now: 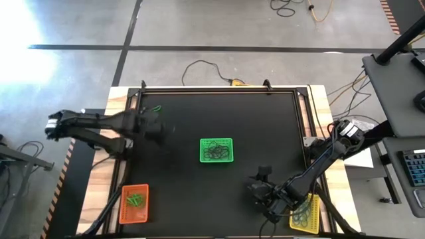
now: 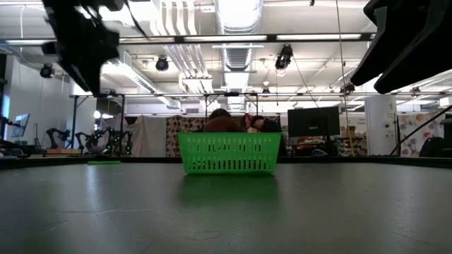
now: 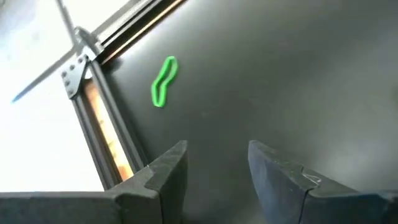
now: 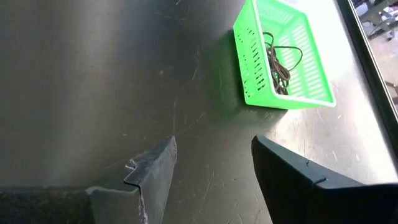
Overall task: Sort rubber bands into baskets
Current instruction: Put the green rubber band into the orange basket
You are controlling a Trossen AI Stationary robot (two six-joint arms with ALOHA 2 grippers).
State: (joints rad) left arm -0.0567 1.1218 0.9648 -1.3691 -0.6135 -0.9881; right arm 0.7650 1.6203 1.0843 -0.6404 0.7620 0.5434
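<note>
A single green rubber band (image 3: 163,81) lies flat on the black table near its far left corner; it also shows in the high view (image 1: 157,108). My left gripper (image 3: 217,162) is open and empty above the table, just short of that band (image 1: 159,127). My right gripper (image 4: 214,155) is open and empty over the table's near right part (image 1: 257,184), facing the green basket (image 4: 280,56). The green basket (image 1: 216,150) stands at the table's middle with dark thin loops in it. The orange basket (image 1: 134,202) at the near left holds green bands. The yellow basket (image 1: 307,214) at the near right is partly hidden by my right arm.
A raised metal frame (image 3: 102,93) runs along the table's left and far edges, close to the loose band. A wooden border (image 1: 106,166) lies outside the frame. Black cables (image 1: 206,66) lie on the floor beyond the far edge. Bare table lies between the baskets.
</note>
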